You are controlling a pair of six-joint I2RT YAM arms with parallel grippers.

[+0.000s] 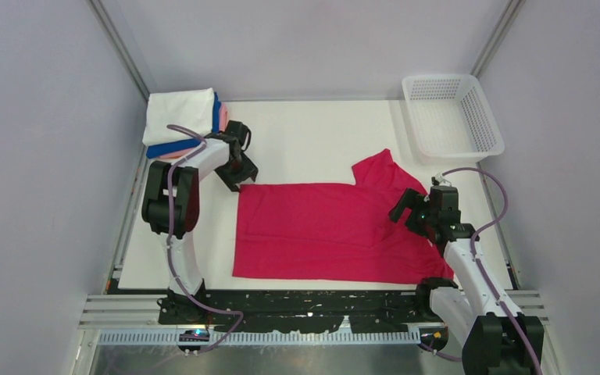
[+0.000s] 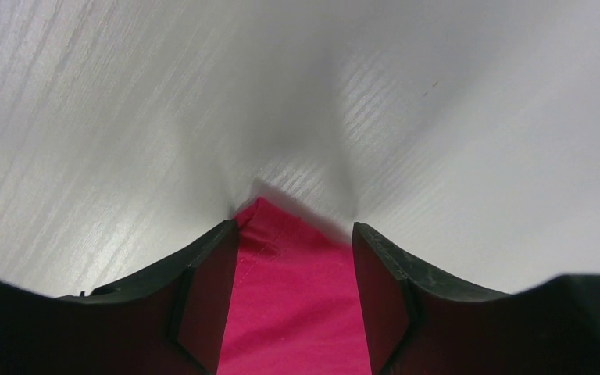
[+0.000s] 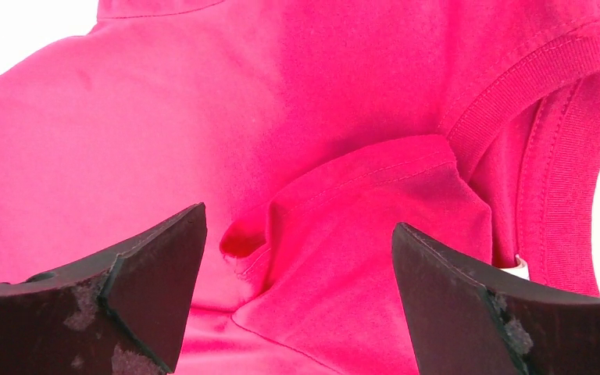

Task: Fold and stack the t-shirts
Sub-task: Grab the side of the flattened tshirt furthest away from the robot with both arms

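A magenta-red t-shirt (image 1: 320, 230) lies spread flat on the white table, one sleeve pointing to the back right. My left gripper (image 1: 238, 178) is down at its far left corner. In the left wrist view the jaws of the left gripper (image 2: 294, 226) stand apart on either side of that hemmed corner (image 2: 293, 281). My right gripper (image 1: 406, 212) hovers over the shirt's right end, open. In the right wrist view the right gripper (image 3: 297, 219) has a folded-over sleeve (image 3: 375, 203) between its wide fingers, and the ribbed collar (image 3: 531, 70) is beyond it. A stack of folded t-shirts (image 1: 181, 117), white on top, sits at the back left.
A white mesh basket (image 1: 453, 117) stands at the back right corner. Grey walls close in the table on the left, back and right. The folded stack lies just behind the left arm's elbow.
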